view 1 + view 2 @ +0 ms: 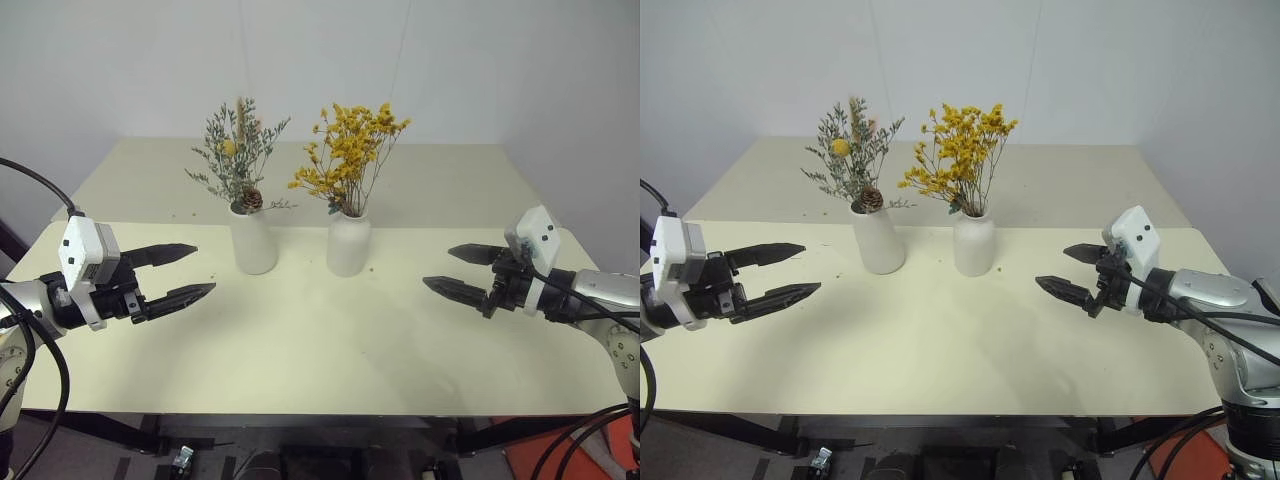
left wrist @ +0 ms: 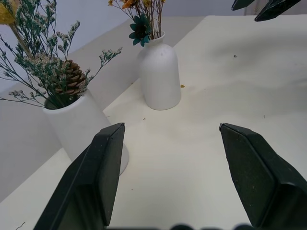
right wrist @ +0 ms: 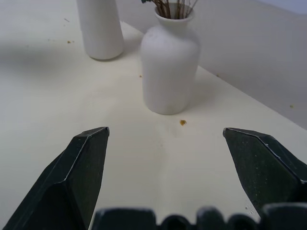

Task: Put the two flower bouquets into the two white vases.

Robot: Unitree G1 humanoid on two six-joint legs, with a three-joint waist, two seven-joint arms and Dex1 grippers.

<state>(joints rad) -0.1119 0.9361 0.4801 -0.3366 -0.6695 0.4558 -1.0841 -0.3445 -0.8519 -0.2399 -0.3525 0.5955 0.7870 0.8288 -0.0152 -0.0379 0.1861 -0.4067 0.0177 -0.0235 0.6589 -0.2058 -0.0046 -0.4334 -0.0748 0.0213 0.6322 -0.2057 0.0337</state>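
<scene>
Two grippers on our list, fingers first. Left gripper (image 1: 185, 273): black fingers (image 2: 98, 170) partly open, nothing between them, pointing roughly level toward the table's middle; white wrist block behind, forearm reaching in from the left edge. Right gripper (image 1: 457, 270): fingers (image 3: 81, 163) spread wide and empty, pointing inward and slightly down; white wrist block behind, silver forearm coming in from the right. Both hang above the cream table (image 1: 330, 350), well apart from the vases.

Writing or labels: we read none on vases, grippers or table.

Containers, two, standing upright just beside each other near the table's middle, not touching:
- Tapered vase (image 1: 253, 243), white, wide mouth, on the left. Contents: grey-green bouquet (image 1: 235, 155) with a brown pinecone (image 1: 250, 200) resting at the rim.
- Bottle vase (image 1: 348, 245), white, rounded, narrow neck, on the right. Contents: yellow bouquet (image 1: 350, 150), stems down the neck, with one dark teal flower (image 2: 139, 30) at the rim.

Small crumbs (image 3: 183, 122) lie on the table beside the bottle vase.
</scene>
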